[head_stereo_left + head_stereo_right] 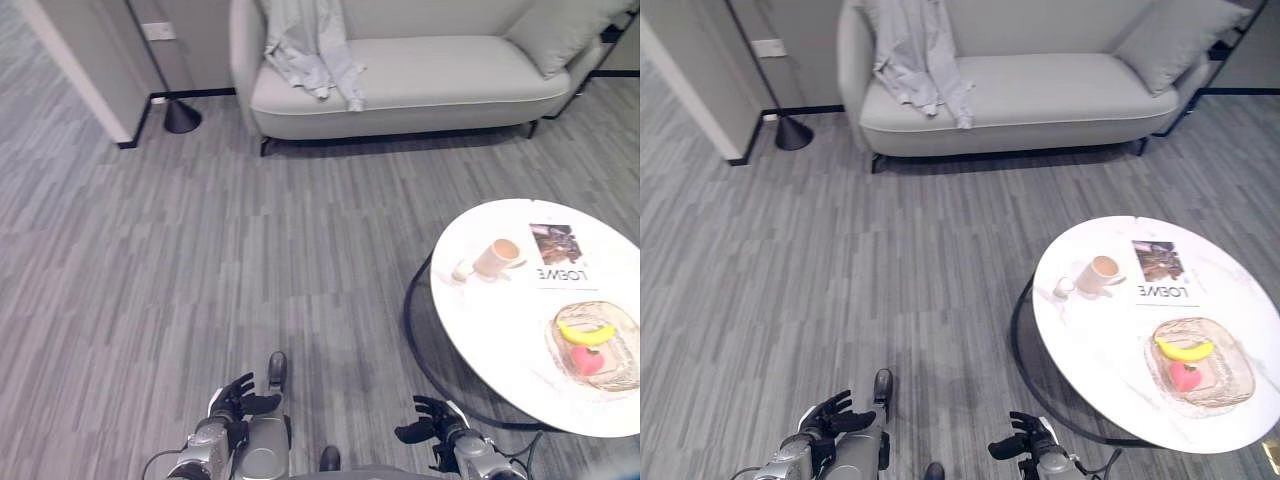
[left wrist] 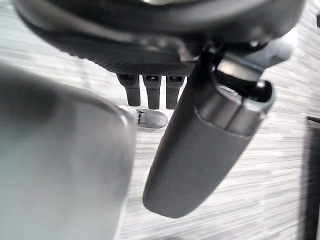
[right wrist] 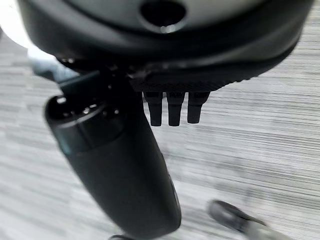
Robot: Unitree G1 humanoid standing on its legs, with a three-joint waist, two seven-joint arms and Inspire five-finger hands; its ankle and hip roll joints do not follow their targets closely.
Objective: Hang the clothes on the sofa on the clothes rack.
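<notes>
At the far left a black cone-shaped stand base (image 1: 182, 117) with a thin pole sits on the floor (image 1: 200, 260) beside a wall corner; whether it belongs to the clothes rack cannot be told. Just right of it, the pale sofa (image 1: 420, 85) stands along the far side of the room, and the grey garment (image 1: 312, 45) is draped over its left end, hanging from the backrest down onto the seat cushion. Its long axis runs from the far top of the backrest toward the near seat edge, with the loose ends pointing at the robot, probably because it was simply thrown over the back and gravity pulled it down. A grey cushion (image 1: 565, 30) leans in the sofa's far right corner. Near the bottom, the left hand (image 1: 240, 392) hovers low above the floor with its fingers straight and relaxed, holding nothing; the right hand (image 1: 432, 418) sits a little further right, equally empty and loosely spread. Both appear carried at rest because the garment is well apart from them, so the walk to the sofa seems not yet made. On the right, the round white counter (image 1: 500, 340) carries a cup (image 1: 496, 258), a magazine (image 1: 558, 255) and a glass dish (image 1: 625, 345) holding a banana (image 1: 586, 333).
</notes>
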